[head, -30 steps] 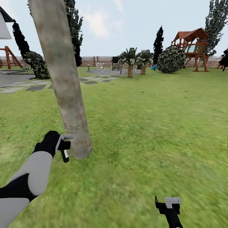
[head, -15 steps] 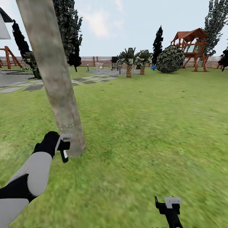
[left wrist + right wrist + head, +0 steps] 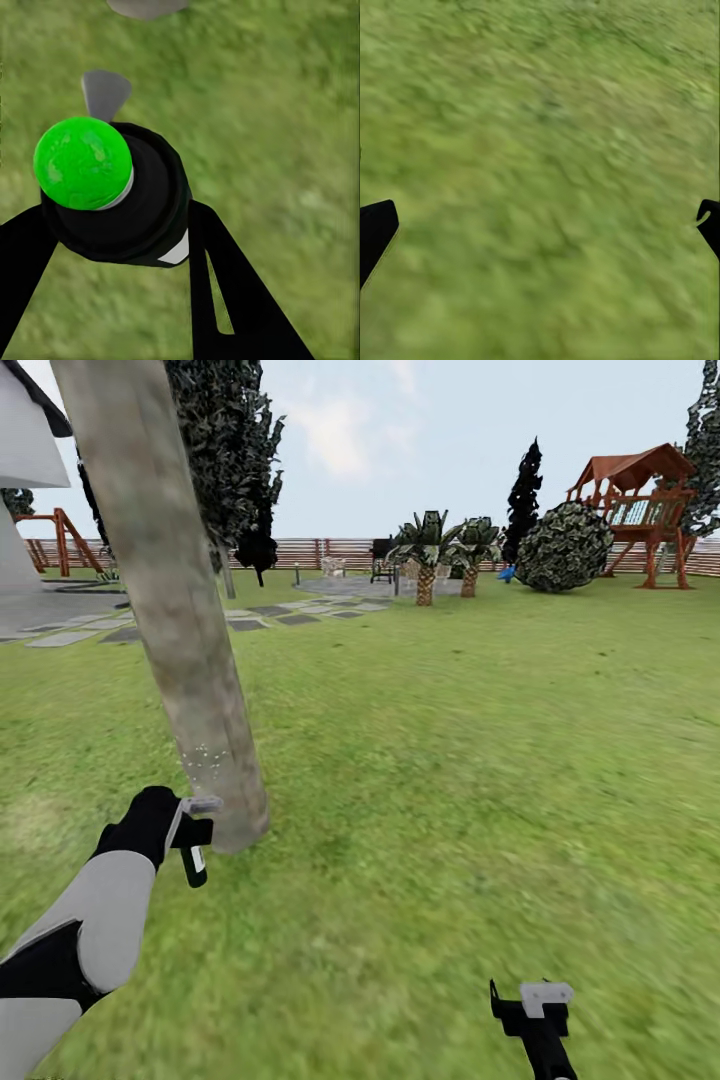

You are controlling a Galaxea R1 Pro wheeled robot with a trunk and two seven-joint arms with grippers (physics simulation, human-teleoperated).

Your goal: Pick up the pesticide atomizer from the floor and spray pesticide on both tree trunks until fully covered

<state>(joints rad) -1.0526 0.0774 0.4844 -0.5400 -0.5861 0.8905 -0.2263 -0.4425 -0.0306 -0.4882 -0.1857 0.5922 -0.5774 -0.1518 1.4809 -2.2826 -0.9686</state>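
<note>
Black fingers [image 3: 225, 292] of the left gripper [image 3: 185, 830] are clamped on the pesticide atomizer [image 3: 193, 860], one on each side of its dark body in the left wrist view, with the bottle's bright green end [image 3: 82, 161] facing that camera. In the head view the bottle hangs from the gripper just beside the foot of the tree trunk [image 3: 175, 610], nozzle turned toward the bark; whether they touch I cannot tell.

A faint scatter of pale specks [image 3: 205, 760] sits on the bark just above the nozzle, which I take for spray landing. If so, the pick-up is done and the first trunk is being worked low down, while the long mottled column above shows no such marks. Most of this trunk, then, looks still to be covered, and the second tree would come after it.

Out to the other side, the right gripper [image 3: 535, 1010] hangs low over bare grass [image 3: 540, 180], its fingers spread wide with nothing between them.

Farther off lie grey stepping stones [image 3: 90, 632], short palms [image 3: 428, 555], a round shrub [image 3: 565, 547], a wooden play tower [image 3: 640, 500] and the slatted fence [image 3: 320, 552] ringing the lawn.
</note>
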